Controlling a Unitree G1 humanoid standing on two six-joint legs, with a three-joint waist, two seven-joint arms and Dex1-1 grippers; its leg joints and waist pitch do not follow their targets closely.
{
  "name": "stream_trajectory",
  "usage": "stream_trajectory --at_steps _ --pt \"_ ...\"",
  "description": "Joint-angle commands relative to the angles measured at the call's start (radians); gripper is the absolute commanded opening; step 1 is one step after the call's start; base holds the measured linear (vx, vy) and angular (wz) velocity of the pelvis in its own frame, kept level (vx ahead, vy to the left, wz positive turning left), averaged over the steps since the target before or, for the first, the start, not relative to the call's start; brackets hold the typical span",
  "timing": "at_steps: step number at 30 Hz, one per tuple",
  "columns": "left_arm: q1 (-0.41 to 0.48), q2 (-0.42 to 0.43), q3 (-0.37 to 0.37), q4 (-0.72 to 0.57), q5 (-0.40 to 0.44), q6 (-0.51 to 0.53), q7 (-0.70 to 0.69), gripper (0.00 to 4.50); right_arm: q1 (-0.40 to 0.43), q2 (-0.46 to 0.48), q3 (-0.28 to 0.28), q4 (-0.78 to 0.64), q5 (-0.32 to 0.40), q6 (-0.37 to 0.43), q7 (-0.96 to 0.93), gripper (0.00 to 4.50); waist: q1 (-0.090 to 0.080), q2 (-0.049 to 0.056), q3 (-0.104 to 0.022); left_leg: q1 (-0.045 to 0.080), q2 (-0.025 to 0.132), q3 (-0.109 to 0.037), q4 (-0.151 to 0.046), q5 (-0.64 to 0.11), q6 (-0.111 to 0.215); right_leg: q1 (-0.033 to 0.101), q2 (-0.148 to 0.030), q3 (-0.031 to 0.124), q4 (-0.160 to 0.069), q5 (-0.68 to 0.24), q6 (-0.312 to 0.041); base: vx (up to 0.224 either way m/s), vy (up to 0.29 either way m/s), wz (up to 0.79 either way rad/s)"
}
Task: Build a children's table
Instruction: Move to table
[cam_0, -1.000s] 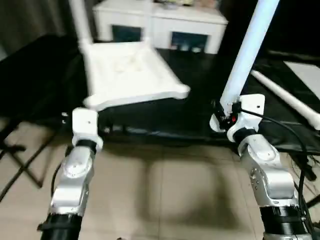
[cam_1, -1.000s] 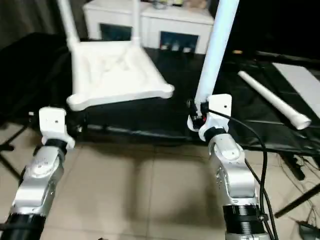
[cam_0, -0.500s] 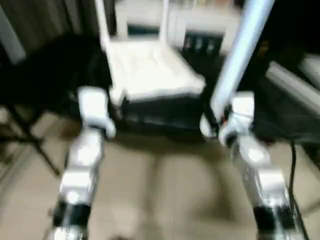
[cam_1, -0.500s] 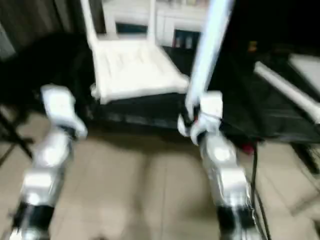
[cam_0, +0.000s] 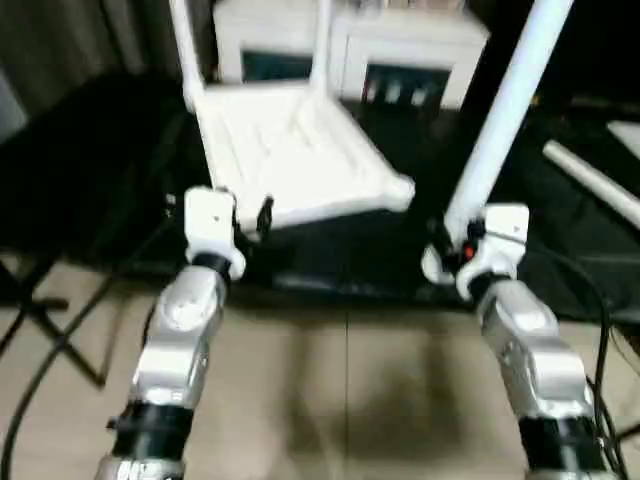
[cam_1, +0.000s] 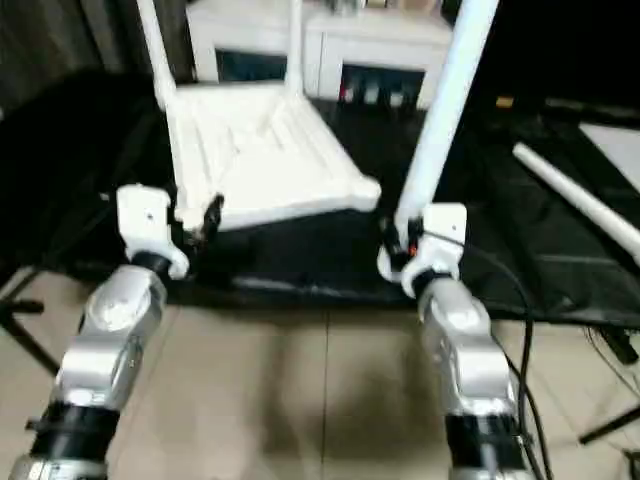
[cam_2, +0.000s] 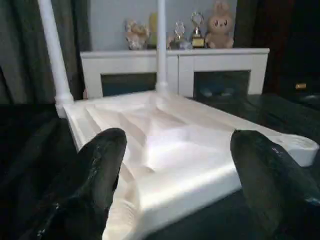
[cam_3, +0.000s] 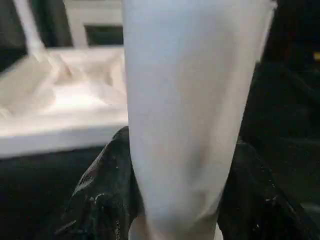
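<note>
Stood at the leg-fitting step, by the look of it: tabletop (cam_0: 300, 155) lay upside down on the black bench (cam_0: 90, 150), ribbed underside up, with two legs (cam_0: 185, 50) already upright in the far corner sockets and both near sockets empty.

Gripped the third leg (cam_0: 505, 115) in the right gripper (cam_3: 170, 200) — black fingers (cam_3: 105, 190) closed on either side of its lower end, tube rising steeply from between them, held off to the side of the near socket (cam_0: 398, 187). Next move probably called for carrying that lower end over the socket and pressing it in.

Held the left gripper (cam_2: 175, 165) with fingers spread wide and empty, the tabletop's near edge just beyond and between the tips, not touching as far as could be told. Reached both forearms forward, nearly level. Left a fourth leg (cam_0: 590, 180) lying flat, well beyond the right fingers.
</note>
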Motion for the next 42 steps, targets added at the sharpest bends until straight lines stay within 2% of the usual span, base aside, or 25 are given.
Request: stream_trajectory --at_steps 1,4,6,7,8,9,10,13,14,15,16,18,21,23,24,27,29,30,32,33,36,38,39,41,42 --pt "-0.013 -0.013 -0.007 -0.001 0.006 0.009 -0.011 3.76 -0.003 -0.027 -0.022 -0.018 0.001 -0.005 -0.005 1.86 -0.022 0.029 -0.054 0.085 0.238 -0.090 -0.253 -0.273 -0.215 -0.092 -0.084 -0.063 0.109 -0.216 0.027 0.077 0.108 -0.53" --pt "-0.013 -0.015 -0.013 0.001 0.005 0.008 -0.008 3.76 -0.003 -0.031 -0.031 -0.019 -0.001 -0.008 -0.001 1.86 -0.038 0.014 -0.063 0.143 0.182 0.058 -0.273 -0.181 -0.173 -0.098 -0.112 -0.147 0.054 0.028 -0.071 0.116 0.069 -0.43" --pt "-0.013 -0.015 -0.016 0.001 0.003 0.009 -0.007 3.76 -0.003 -0.031 -0.034 -0.018 -0.002 -0.008 -0.001 1.86 -0.044 -0.053 -0.080 0.182 0.103 0.154 -0.249 -0.095 -0.193 -0.043 -0.154 -0.113 -0.047 0.065 -0.182 0.184 -0.013 -0.66" --pt "-0.012 -0.014 -0.017 0.001 0.002 0.009 -0.007 3.76 -0.004 -0.031 -0.035 -0.018 -0.003 -0.008 -0.001 1.86 -0.018 -0.088 -0.083 0.116 0.028 0.181 -0.190 -0.133 -0.165 0.059 -0.157 -0.029 -0.076 -0.024 -0.248 0.207 -0.033 -0.73" --pt "-0.012 -0.015 -0.018 0.000 0.002 0.009 -0.006 3.76 -0.004 -0.030 -0.038 -0.017 -0.004 -0.009 -0.001 1.86 0.024 -0.103 -0.096 -0.049 0.008 0.083 -0.001 -0.105 0.027 0.206 -0.316 0.080 -0.160 -0.298 -0.336 0.234 -0.069 -0.63" --pt "-0.012 -0.016 -0.019 0.001 0.003 0.010 -0.006 3.76 -0.005 -0.030 -0.040 -0.016 -0.004 -0.014 -0.002 1.86 0.045 -0.070 -0.106 -0.055 0.007 0.061 0.019 -0.040 0.035 0.194 -0.340 0.104 -0.163 -0.262 -0.381 0.238 -0.071 -0.32" --pt "-0.012 -0.017 -0.018 0.001 0.004 0.009 -0.006 3.76 -0.006 -0.030 -0.041 -0.015 -0.004 -0.016 -0.001 1.86 0.018 -0.069 -0.102 -0.146 0.026 0.020 0.071 0.047 0.011 0.218 -0.325 0.082 -0.120 -0.070 -0.407 0.238 -0.071 -0.32" --pt "-0.014 -0.022 -0.015 0.002 0.008 0.009 -0.011 3.76 -0.006 -0.034 -0.035 -0.015 -0.003 -0.018 0.000 1.86 0.013 -0.046 -0.083 -0.154 0.034 0.021 -0.036 0.369 -0.006 0.130 -0.203 -0.082 -0.145 0.148 -0.336 0.208 -0.047 -0.12" --pt "-0.014 -0.022 -0.015 0.002 0.008 0.009 -0.011 3.76 -0.006 -0.034 -0.035 -0.015 -0.003 -0.018 0.000 1.86 0.017 -0.019 -0.071 -0.134 0.048 0.021 -0.095 0.405 0.036 0.112 -0.181 -0.108 -0.162 0.035 -0.296 0.193 -0.016 -0.05" --pt "-0.015 -0.024 -0.016 0.004 0.009 0.009 -0.011 3.76 -0.005 -0.036 -0.034 -0.015 -0.001 -0.021 0.001 1.86 -0.021 0.055 -0.053 -0.075 0.141 -0.033 -0.213 0.209 0.130 0.105 -0.065 -0.168 -0.080 -0.173 -0.117 0.212 0.059 -0.21" --pt "-0.015 -0.024 -0.016 0.004 0.009 0.009 -0.011 3.76 -0.005 -0.037 -0.034 -0.016 0.000 -0.021 0.003 1.86 -0.057 0.068 -0.055 -0.052 0.198 -0.096 -0.247 0.079 0.197 0.077 -0.056 -0.166 0.029 -0.208 -0.076 0.212 0.059 -0.21" --pt "-0.015 -0.025 -0.017 0.004 0.009 0.007 -0.012 3.76 -0.003 -0.040 -0.029 -0.019 -0.002 -0.024 0.009 1.86 -0.049 0.044 -0.092 0.059 0.234 -0.125 -0.207 -0.078 0.362 -0.017 -0.090 -0.099 0.065 -0.174 -0.021 0.216 0.031 -0.02" --pt "-0.014 -0.026 -0.020 0.006 0.008 0.009 -0.010 3.76 0.001 -0.038 -0.029 -0.023 -0.010 -0.023 0.012 1.86 -0.058 -0.001 -0.093 0.066 0.212 -0.097 -0.194 0.178 0.546 -0.072 -0.123 -0.052 0.067 -0.053 0.109 0.165 -0.027 0.04" --pt "-0.014 -0.026 -0.020 0.007 0.006 0.011 -0.007 3.76 0.000 -0.036 -0.030 -0.022 -0.012 -0.023 0.014 1.86 -0.026 -0.066 -0.073 -0.078 0.061 0.038 -0.128 0.012 0.378 0.038 -0.177 0.027 -0.110 0.024 0.044 0.104 -0.104 0.02" --pt "-0.016 -0.028 -0.016 0.010 0.003 0.012 -0.003 3.76 0.000 -0.035 -0.031 -0.020 -0.014 -0.024 0.014 1.86 0.027 -0.066 -0.073 -0.159 0.031 0.036 0.012 0.034 0.187 0.148 -0.276 0.105 -0.166 -0.367 0.008 0.105 -0.123 0.01" --pt "-0.018 -0.031 -0.009 0.013 0.004 0.013 -0.004 3.76 -0.001 -0.037 -0.027 -0.017 -0.012 -0.028 0.011 1.86 0.029 -0.050 -0.063 -0.166 0.037 0.029 -0.027 0.129 0.100 0.165 -0.227 0.050 -0.172 -0.395 -0.076 0.109 -0.091 -0.03" --pt "-0.020 -0.033 -0.006 0.014 0.006 0.014 -0.003 3.76 -0.002 -0.041 -0.022 -0.015 -0.015 -0.032 0.013 1.86 0.024 -0.010 -0.059 -0.121 0.069 0.037 -0.117 0.155 0.108 0.159 -0.191 -0.002 -0.194 -0.420 -0.145 0.124 -0.023 0.02" --pt "-0.020 -0.033 -0.006 0.014 0.006 0.015 -0.003 3.76 -0.002 -0.042 -0.021 -0.014 -0.016 -0.034 0.014 1.86 -0.020 0.032 -0.055 -0.048 0.146 -0.018 -0.223 -0.007 0.121 0.130 -0.103 -0.082 -0.134 -0.303 -0.093 0.168 0.081 -0.08" --pt "-0.022 -0.035 -0.004 0.013 0.006 0.018 -0.002 3.76 -0.003 -0.042 -0.019 -0.012 -0.017 -0.035 0.014 1.86 -0.058 0.054 -0.089 0.101 0.210 -0.103 -0.238 -0.222 0.218 0.020 -0.096 -0.099 -0.008 -0.191 -0.067 0.179 0.088 -0.07" --pt "-0.024 -0.037 -0.004 0.013 0.006 0.020 0.000 3.76 -0.004 -0.044 -0.017 -0.012 -0.020 -0.037 0.014 1.86 -0.071 0.047 -0.094 0.107 0.212 -0.121 -0.230 -0.175 0.280 -0.002 -0.095 -0.099 0.020 -0.154 -0.024 0.169 0.040 0.06" --pt "-0.025 -0.038 -0.005 0.013 0.004 0.022 0.005 3.76 -0.003 -0.044 -0.017 -0.013 -0.025 -0.039 0.017 1.86 -0.081 0.001 -0.090 0.092 0.175 -0.068 -0.198 0.165 0.482 -0.074 -0.137 -0.057 0.020 0.001 0.088 0.149 0.010 0.06" --pt "-0.027 -0.038 -0.003 0.015 0.004 0.023 0.008 3.76 -0.003 -0.046 -0.013 -0.013 -0.028 -0.039 0.022 1.86 -0.064 -0.044 -0.077 0.004 0.078 0.020 -0.179 0.040 0.378 0.004 -0.163 -0.016 -0.094 0.067 0.058 0.126 -0.058 0.06" --pt "-0.029 -0.038 -0.001 0.018 0.007 0.024 0.010 3.76 -0.001 -0.058 0.010 -0.017 -0.046 -0.035 0.034 1.86 -0.008 -0.068 -0.083 -0.124 0.010 0.035 -0.005 -0.010 0.230 0.161 -0.301 0.111 -0.176 -0.269 -0.079 0.112 -0.092 0.01" --pt "-0.029 -0.039 0.001 0.017 0.009 0.025 0.010 3.76 0.003 -0.061 0.024 -0.024 -0.040 -0.022 0.052 1.86 0.010 -0.070 -0.086 -0.185 0.017 0.019 0.027 0.090 0.183 0.191 -0.307 0.029 -0.151 -0.242 -0.056 0.119 -0.074 0.00" --pt "-0.029 -0.039 0.002 0.017 0.010 0.026 0.009 3.76 0.005 -0.061 0.028 -0.026 -0.038 -0.022 0.058 1.86 -0.008 -0.037 -0.071 -0.164 0.045 0.017 0.007 0.163 0.134 0.146 -0.334 -0.087 -0.205 -0.306 -0.004 0.118 -0.031 0.26"
